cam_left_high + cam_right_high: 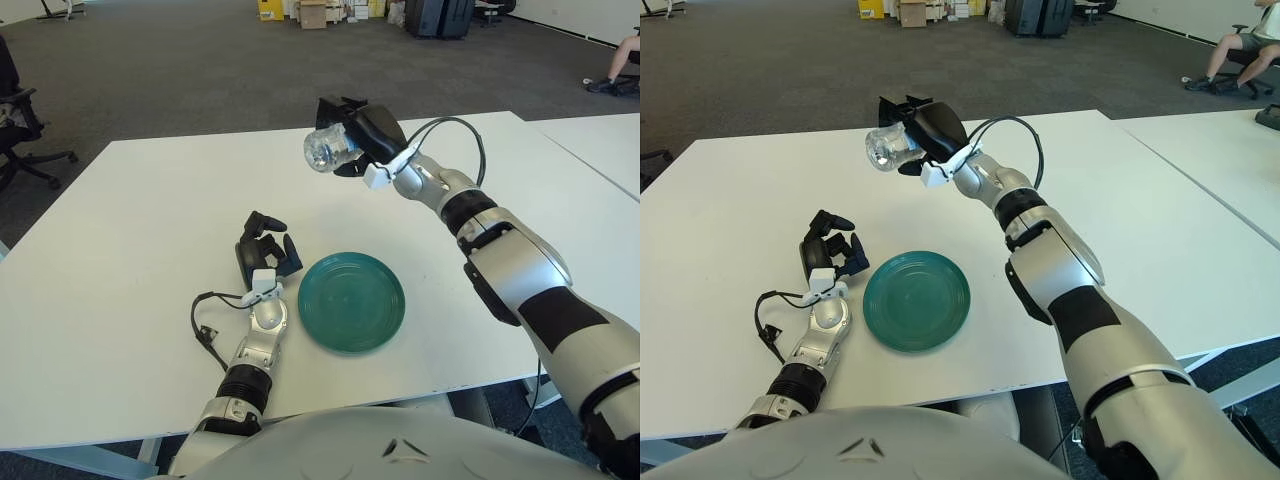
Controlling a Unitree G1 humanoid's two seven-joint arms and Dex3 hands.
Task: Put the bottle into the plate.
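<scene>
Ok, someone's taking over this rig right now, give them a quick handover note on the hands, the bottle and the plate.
Right hand: shut on the clear bottle, held on its side in the air above the table's far half, beyond the plate.
Left hand: idle, just left of the green plate, holding nothing.
Done: bottle picked up.
Left: bring it toward the robot over the plate, lower it and release. The plate holds nothing yet.

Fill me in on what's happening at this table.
The robot's right hand holds a clear bottle on its side in the air, beyond the green plate, which holds nothing. The left hand shows just left of the plate, holding nothing. The bottle isn't in the plate yet.
</scene>
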